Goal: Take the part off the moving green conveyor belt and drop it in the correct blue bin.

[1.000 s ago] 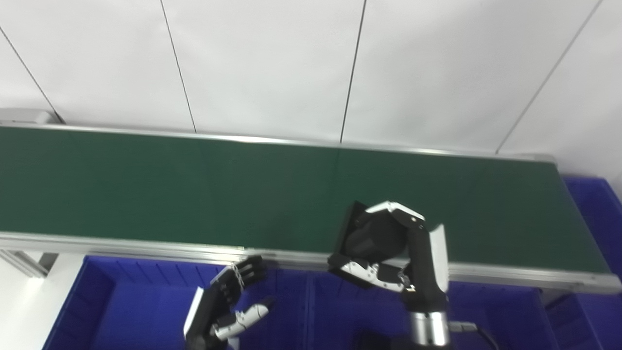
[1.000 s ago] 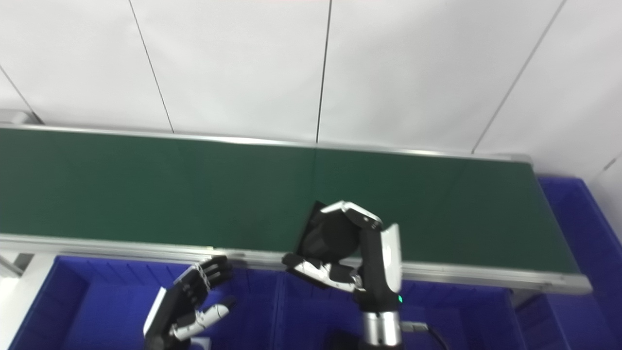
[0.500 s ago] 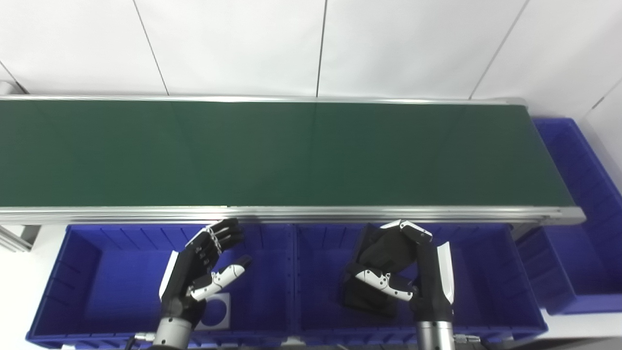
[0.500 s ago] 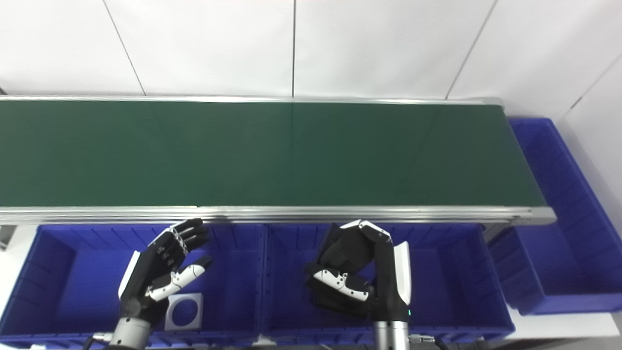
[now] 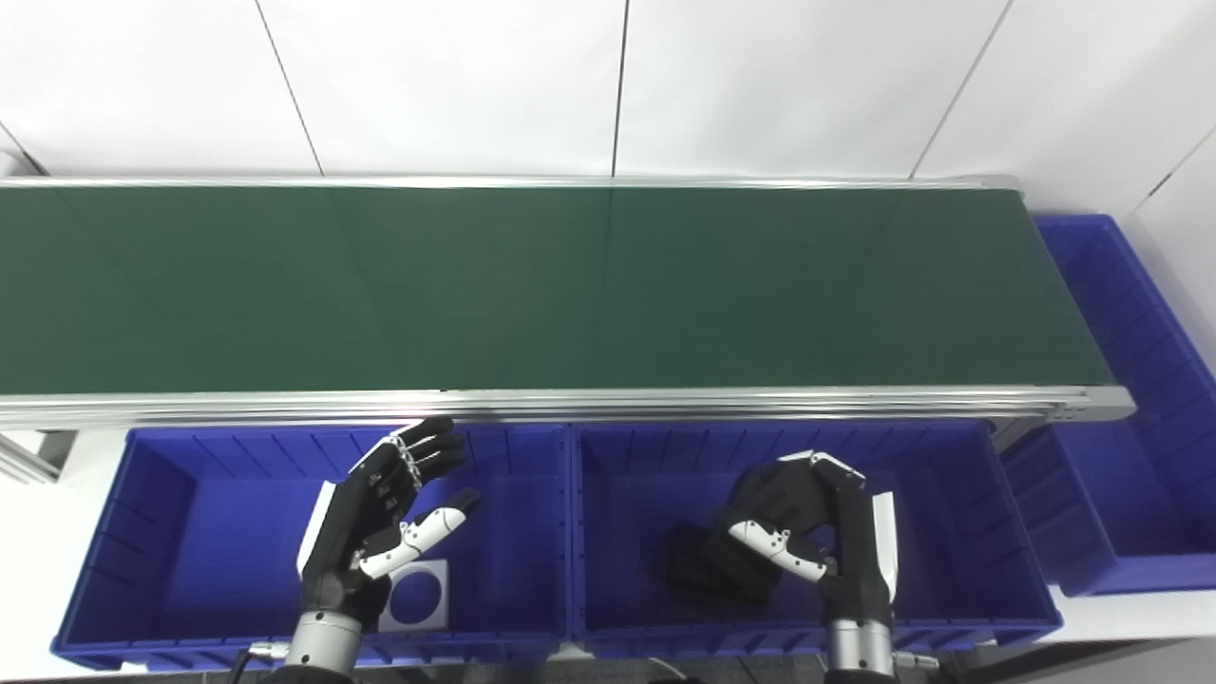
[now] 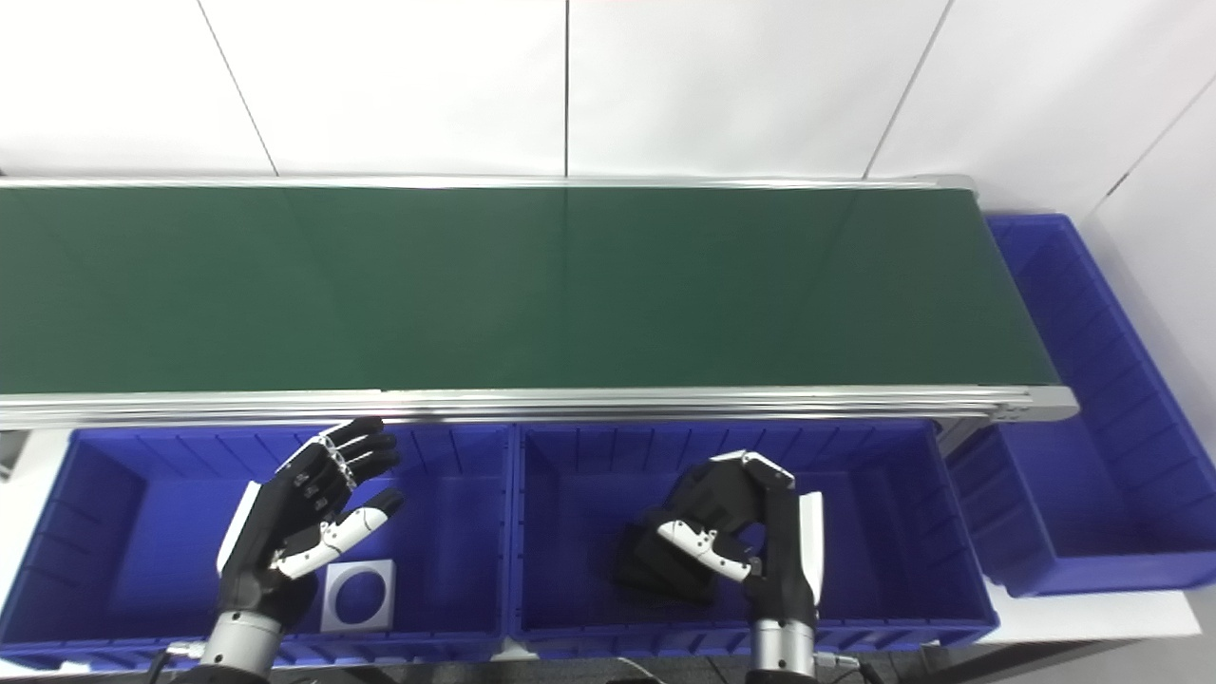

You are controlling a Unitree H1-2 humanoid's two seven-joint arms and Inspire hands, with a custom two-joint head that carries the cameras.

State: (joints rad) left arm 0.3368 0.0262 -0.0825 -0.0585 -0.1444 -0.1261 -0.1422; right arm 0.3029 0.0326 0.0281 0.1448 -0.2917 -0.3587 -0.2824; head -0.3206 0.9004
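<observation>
The green conveyor belt (image 5: 570, 285) runs across the view with no part showing on it. A black flat part (image 5: 701, 570) lies on the floor of the middle blue bin (image 5: 950, 532). My right hand (image 5: 819, 532) hangs inside that bin just right of the part. Its fingers are curled around another black part, and its thumb is over that part's edge. My left hand (image 5: 385, 513) is open and empty, palm up, above the left blue bin (image 5: 190, 532).
A white square plate with a round hole (image 5: 418, 606) lies in the left bin under my left hand. A third blue bin (image 5: 1121, 475) stands past the belt's right end. The belt's metal rail (image 5: 665, 404) borders the bins' far side.
The camera has tilted down. My right hand carried the black part from the belt's edge down into the middle bin; the part is still held in the fingers. The left hand barely moved.
</observation>
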